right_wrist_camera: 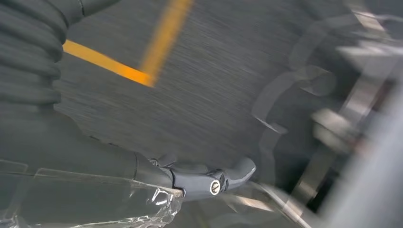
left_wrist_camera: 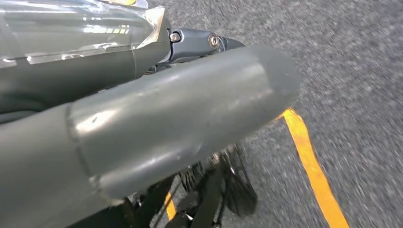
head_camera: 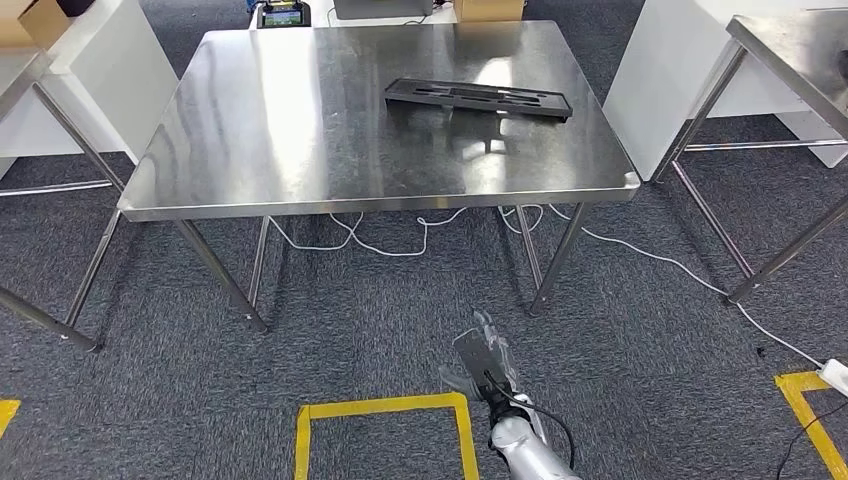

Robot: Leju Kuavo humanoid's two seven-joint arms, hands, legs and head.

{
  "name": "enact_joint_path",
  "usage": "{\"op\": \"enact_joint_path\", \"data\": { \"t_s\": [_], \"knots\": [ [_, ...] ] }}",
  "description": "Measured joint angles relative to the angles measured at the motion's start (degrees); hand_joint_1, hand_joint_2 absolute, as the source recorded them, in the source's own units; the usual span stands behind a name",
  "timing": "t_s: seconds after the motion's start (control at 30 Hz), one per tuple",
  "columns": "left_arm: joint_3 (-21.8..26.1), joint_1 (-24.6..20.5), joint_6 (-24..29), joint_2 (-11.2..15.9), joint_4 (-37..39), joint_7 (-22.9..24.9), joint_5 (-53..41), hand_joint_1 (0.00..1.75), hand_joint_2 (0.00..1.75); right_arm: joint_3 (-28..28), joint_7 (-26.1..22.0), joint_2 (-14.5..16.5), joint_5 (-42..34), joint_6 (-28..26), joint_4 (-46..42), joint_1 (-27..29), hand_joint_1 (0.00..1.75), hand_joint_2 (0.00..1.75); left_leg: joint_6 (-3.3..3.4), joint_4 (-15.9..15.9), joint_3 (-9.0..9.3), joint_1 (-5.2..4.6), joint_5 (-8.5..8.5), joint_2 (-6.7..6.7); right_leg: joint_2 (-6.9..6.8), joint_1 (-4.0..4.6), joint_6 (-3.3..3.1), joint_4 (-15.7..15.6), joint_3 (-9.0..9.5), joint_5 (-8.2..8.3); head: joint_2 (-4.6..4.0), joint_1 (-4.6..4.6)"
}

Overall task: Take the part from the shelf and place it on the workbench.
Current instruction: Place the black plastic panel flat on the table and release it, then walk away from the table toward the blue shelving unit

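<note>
Hanging low beside the body, the left hand (left_wrist_camera: 157,128) is seen from its wrist camera as a thick grey thumb and a dark finger over grey carpet (left_wrist_camera: 361,71) crossed by a yellow floor line (left_wrist_camera: 309,161). Nothing is seen in its grip, yet how far the fingers are parted cannot be told, since the thumb hides most of them. A plastic film is wrapped over the cover behind the fingers, presumably as protection.

Further right, in the head view, the right hand (head_camera: 484,362) is held low in front of the body over the carpet, just beyond a yellow floor marking (head_camera: 382,406), with the fingers extended and nothing held. Its wrist picture is blurred, so finer detail of the fingers cannot be confirmed.

Well ahead of that hand and slightly to its right, the black part (head_camera: 478,98) is laid flat on the steel workbench (head_camera: 300,150), well apart from both hands and touched by neither. It is set within the edges, its right end close to the right one, a position judged stable. White cables (head_camera: 400,245) are trailed under the bench. By this layout, the placing step is judged to be done, with both arms lowered clear of the table.
</note>
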Motion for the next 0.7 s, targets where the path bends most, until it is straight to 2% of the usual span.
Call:
{"op": "enact_joint_path", "data": {
  "t_s": [0.03, 0.07, 0.1, 0.17, 0.2, 0.23, 0.3, 0.33, 0.37, 0.4, 0.47, 0.5, 0.53, 0.57, 0.6, 0.63, 0.67, 0.7],
  "knots": [
    [0.0, 0.1, 0.1, 0.0, 0.0, 0.0, -0.1, 0.0, 0.0, 0.1, 1.7, 0.0, 0.6, 0.0, 2.1, -0.2, 0.0, 1.75, -0.19, 1.5, 0.54, 0.18, 0.42, 0.01, -0.1, 0.02, 0.19, 0.2, -0.77, 0.59, 0.0, -0.02],
    [0.0, 0.1, 0.2, 0.0, 0.0, 0.0, -0.2, 0.0, 0.0, 0.3, 3.6, 0.1, 1.1, -0.4, 3.9, -0.3, 0.0, 1.75, -0.29, 0.8, 2.11, 0.36, 1.8, 0.02, -0.16, -0.01, 0.45, 0.4, -1.58, 1.07, 0.0, -0.02],
    [0.0, 0.2, 0.3, 0.0, 0.0, 0.0, -0.3, 0.0, 0.0, 0.4, 5.3, 0.1, 1.5, -1.0, 5.5, -0.4, 0.0, 1.75, -0.31, -1.9, 4.73, 0.55, 3.22, 0.02, -0.18, -0.06, 0.69, 0.8, -2.39, 1.45, 0.0, -0.02],
    [0.0, 0.2, 0.6, 0.0, 0.0, 0.0, -0.3, 0.0, 0.0, 0.5, 8.4, 0.2, 2.2, -2.4, 8.2, -0.6, 0.0, 1.75, -0.16, -9.9, 10.64, 0.67, 3.39, -0.16, -0.16, -0.02, 1.35, 1.6, -3.77, 2.06, 0.0, 0.02],
    [0.0, 0.2, 0.6, 0.0, 0.0, 0.0, -0.5, 0.0, 0.0, 0.5, 10.1, 0.2, 2.8, -3.3, 9.3, -0.8, 0.0, 1.75, 0.03, -12.9, 12.51, 0.56, 2.77, -0.24, -0.15, 0.06, 1.72, 1.9, -4.24, 2.42, 0.0, 0.06],
    [-0.1, 0.2, 0.7, 0.0, 0.0, 0.0, -0.7, 0.0, 0.0, 0.7, 12.5, 0.2, 3.6, -4.0, 10.4, -1.0, 0.0, 1.75, 0.34, -14.4, 13.28, 0.33, 2.11, -0.3, -0.15, 0.1, 2.18, 2.0, -4.54, 2.82, 0.0, 0.07],
    [-0.2, 0.2, 0.7, 0.0, 0.0, 0.0, -1.4, 0.0, 0.0, 1.0, 18.4, 0.2, 4.8, -5.1, 12.6, -0.6, 0.0, 1.75, 1.48, -15.1, 12.9, 0.04, 2.7, -0.19, -0.15, 0.15, 3.05, 1.9, -4.91, 3.52, 0.0, 0.11],
    [-0.3, 0.2, 0.7, 0.0, 0.0, 0.0, -1.7, 0.0, 0.0, 1.1, 20.8, 0.1, 5.0, -5.3, 13.7, 0.0, 0.0, 1.75, 2.21, -15.4, 12.44, 0.0, 3.3, -0.12, -0.09, 0.13, 3.21, 2.4, -5.35, 3.06, 0.0, 0.1],
    [-0.4, 0.3, 0.7, 0.0, 0.0, 0.0, -2.0, 0.0, 0.0, 1.2, 22.4, 0.0, 5.0, -5.4, 14.6, 0.9, 0.0, 1.75, 2.93, -15.7, 11.79, 0.04, 4.03, -0.04, 0.04, 0.15, 3.04, 3.7, -6.14, 1.58, 0.0, 0.16],
    [-0.5, 0.3, 0.7, 0.0, 0.0, 0.0, -2.1, 0.0, 0.0, 1.2, 23.3, -0.1, 5.0, -5.6, 15.4, 1.8, 0.0, 1.75, 3.46, -15.9, 10.96, 0.07, 4.79, 0.06, 0.2, 0.12, 2.65, 6.3, -7.19, -0.84, 0.0, 0.22],
    [-0.7, 0.3, 0.7, 0.0, 0.0, 0.1, -2.4, 0.0, 0.0, 1.2, 24.5, -0.3, 5.5, -5.9, 16.8, 3.3, 0.0, 1.75, 3.88, -15.8, 9.12, -0.14, 6.17, 0.21, 0.48, 0.06, 2.0, 13.3, -9.38, -6.06, 0.0, 0.33],
    [-0.7, 0.3, 0.7, 0.0, 0.0, 0.2, -2.5, 0.0, 0.0, 1.3, 25.7, -0.3, 6.3, -6.0, 17.4, 3.8, 0.0, 1.75, 3.87, -15.8, 8.25, -0.22, 6.89, 0.36, 0.54, 0.04, 2.18, 16.4, -9.8, -7.36, 0.0, 0.34],
    [-0.8, 0.3, 0.8, 0.0, 0.0, 0.4, -2.6, 0.0, 0.0, 1.7, 27.4, -0.4, 7.7, -6.1, 17.9, 4.3, 0.0, 1.75, 3.81, -15.7, 7.36, -0.27, 7.64, 0.49, 0.56, 0.04, 2.68, 18.1, -9.39, -7.32, 0.0, 0.34],
    [-0.8, 0.3, 1.0, 0.0, 0.0, 0.6, -2.8, 0.0, 0.0, 2.2, 29.6, -0.4, 9.6, -6.2, 18.4, 4.9, 0.0, 1.75, 3.69, -15.7, 6.49, -0.29, 8.38, 0.59, 0.57, 0.03, 3.33, 18.1, -8.04, -6.32, 0.0, 0.34],
    [-0.9, 0.3, 1.2, 0.0, 0.0, 0.9, -2.9, 0.0, 0.0, 3.0, 31.8, -0.5, 11.7, -6.5, 18.8, 5.5, 0.0, 1.75, 3.53, -15.6, 5.69, -0.29, 9.09, 0.62, 0.57, 0.02, 3.89, 15.9, -5.6, -4.87, 0.0, 0.35],
    [-0.9, 0.3, 1.5, -0.1, 0.0, 1.1, -2.9, 0.0, 0.0, 3.9, 33.8, -0.6, 13.9, -6.6, 19.1, 6.2, 0.0, 1.75, 3.29, -15.5, 4.95, -0.31, 9.76, 0.62, 0.57, -0.02, 4.13, 11.9, -2.31, -4.0, 0.0, 0.35],
    [-1.0, 0.3, 1.7, -0.1, 0.0, 1.2, -3.0, 0.0, 0.0, 5.0, 35.4, -0.7, 16.0, -6.7, 19.4, 6.9, 0.0, 1.75, 3.0, -15.3, 4.34, -0.39, 10.36, 0.61, 0.6, 0.1, 4.01, 7.0, 1.19, -4.04, 0.0, 0.36],
    [-1.0, 0.3, 1.9, -0.2, 0.0, 1.4, -3.1, 0.0, 0.0, 6.2, 36.7, -0.8, 17.9, -6.4, 19.7, 7.5, 0.0, 1.75, 2.66, -15.3, 3.98, -0.49, 10.97, 0.64, 0.67, 0.26, 3.64, 3.1, 3.61, -4.51, 0.0, 0.3]
  ]
}}
